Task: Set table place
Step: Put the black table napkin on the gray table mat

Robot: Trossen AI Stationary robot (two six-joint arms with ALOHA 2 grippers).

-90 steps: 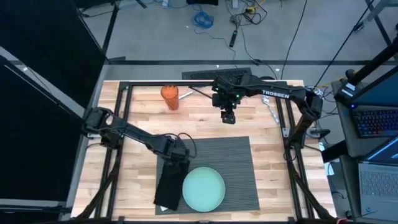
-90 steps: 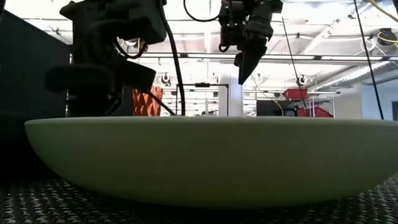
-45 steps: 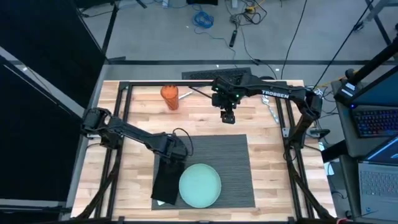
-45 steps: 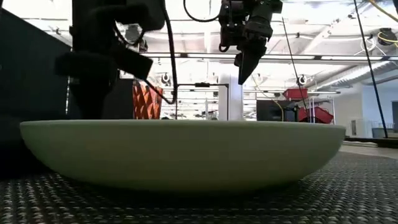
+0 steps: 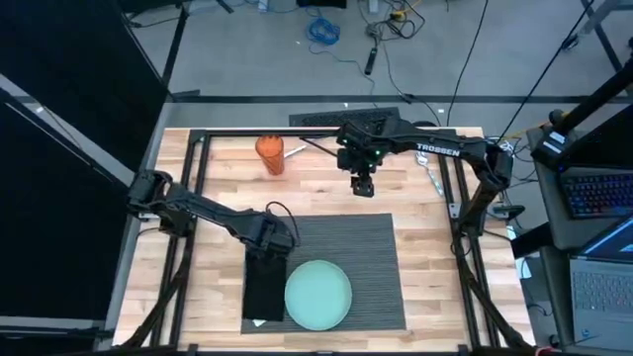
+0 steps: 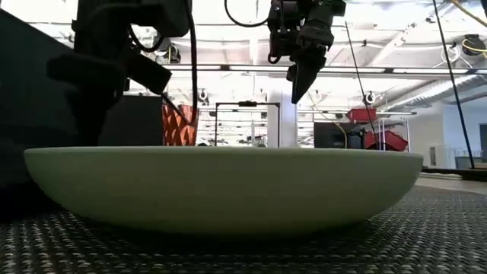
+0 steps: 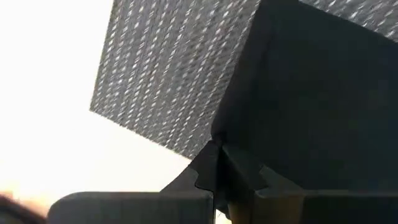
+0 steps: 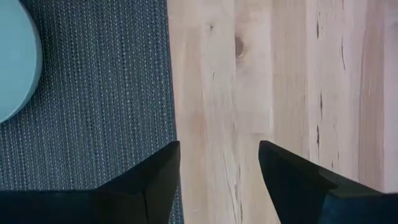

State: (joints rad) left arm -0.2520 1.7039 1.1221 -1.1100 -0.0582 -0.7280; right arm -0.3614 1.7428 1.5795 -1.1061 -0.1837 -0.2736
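The dark grey ribbed placemat [image 5: 346, 267] lies on the wooden table [image 5: 218, 198] near its front edge. A pale teal plate [image 5: 318, 295] rests on the placemat, and a black folded napkin [image 5: 265, 292] lies flat along the placemat's left part. My left gripper [image 5: 277, 240] is low at the napkin's far end, shut on it. My right gripper [image 5: 364, 186] hangs open and high above bare wood, just beyond the placemat's far edge, with nothing between its fingers [image 8: 161, 174]. My left gripper pinches the napkin's far corner [image 7: 219, 142] between its two shut fingers [image 7: 205, 171]. It comes at it from above and from the far side. The rest of the napkin lies flat on the placemat [image 7: 168, 74]. How many layers it has cannot be told.
An orange cup [image 5: 270, 154] stands at the table's far left. Cutlery [image 5: 431, 178] lies by the right frame rail. The black metal frame [image 5: 297, 132] runs around the table top. Bare wood lies left of the placemat and between it and the cup.
My left gripper has gone toward the table's left edge and a little toward the far edge. The napkin has turned from slanted to straight along the placemat. The placemat and the plate on it have slid a little to the left.
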